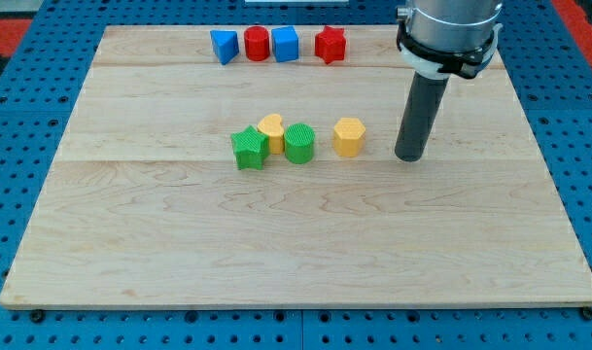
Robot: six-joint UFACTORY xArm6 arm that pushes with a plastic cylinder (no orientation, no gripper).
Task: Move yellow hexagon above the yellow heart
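Pale planked wooden surface [305, 233] on blue pegboard [23, 58]; dark matte rod, my tip [410, 157] near the yellow hexagon [348, 137], on the view's right; no fingers in view; ridged green cylinder [299, 143], green star [249, 148], yellow heart [270, 129] touching in a cluster on the hexagon's left

I see a yellow hexagon [348, 137] and yellow heart [270, 127] on the pale wood-grain worktop [296, 243]. Two greens, a star [249, 148] and a cylinder [298, 143], show ribbed tops. My tip [408, 156] is dark grey.

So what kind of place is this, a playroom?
More likely a robot lab bench: a wooden board lies on a blue pegboard table, with small coloured blocks and a dark rod, my tip, right of the yellow hexagon.
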